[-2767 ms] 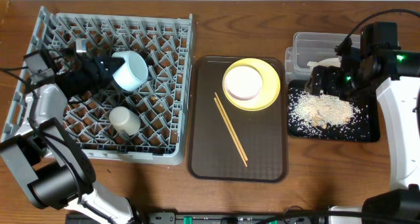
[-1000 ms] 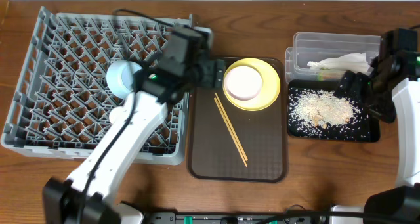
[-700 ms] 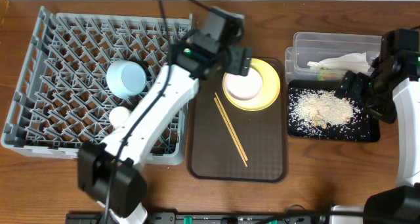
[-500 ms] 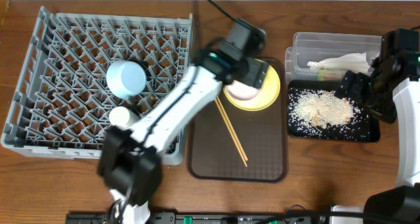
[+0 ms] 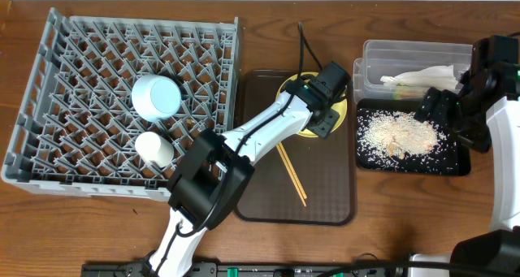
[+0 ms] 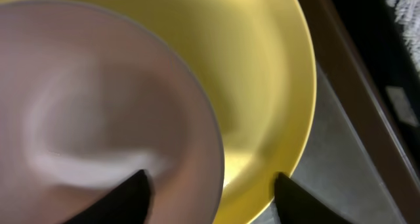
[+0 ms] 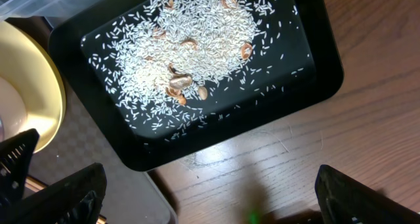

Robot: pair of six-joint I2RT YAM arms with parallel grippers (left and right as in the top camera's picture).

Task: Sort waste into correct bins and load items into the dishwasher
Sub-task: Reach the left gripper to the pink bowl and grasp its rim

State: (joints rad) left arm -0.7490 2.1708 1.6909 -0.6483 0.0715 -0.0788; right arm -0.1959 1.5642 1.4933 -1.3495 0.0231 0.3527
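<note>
Starting at far left, the grey dish rack [image 5: 81, 49] already holds 2 items: the light blue bowl [image 5: 156, 96] sits mouth-down among the pegs, prob. so it drains and stays put, and the small white cup [image 5: 153, 148] lies just below it in the grid.

Next over, the brown serving tray [image 5: 325, 188] carries what's left to load. The two chopsticks [image 5: 291, 171] lie side by side, diagonal across its middle, untouched. At the tray's top the white bowl [image 6: 98, 119] is nested on the yellow plate [image 6: 262, 86], so the bowl has to come off first.

The left gripper [image 6: 213, 198] is down low on that stack. Its jaws are part spread and straddle the bowl's rim, one finger inside the bowl and one outside over the plate. That looks like the setup for a rim pinch; no firm clamp is visible.

Further right, the clear tub [image 5: 378, 54] holds the crumpled napkin [image 5: 422, 76]; the sachet is too small to confirm. The black tray [image 5: 455, 167] in front of it has the rice scraps [image 5: 398, 135] scattered inside, so the waste looks sorted.

The right gripper [image 7: 210, 184] hangs above the black tray's near edge w/ jaws spread wide and nothing between them, clear of the left arm's work.
</note>
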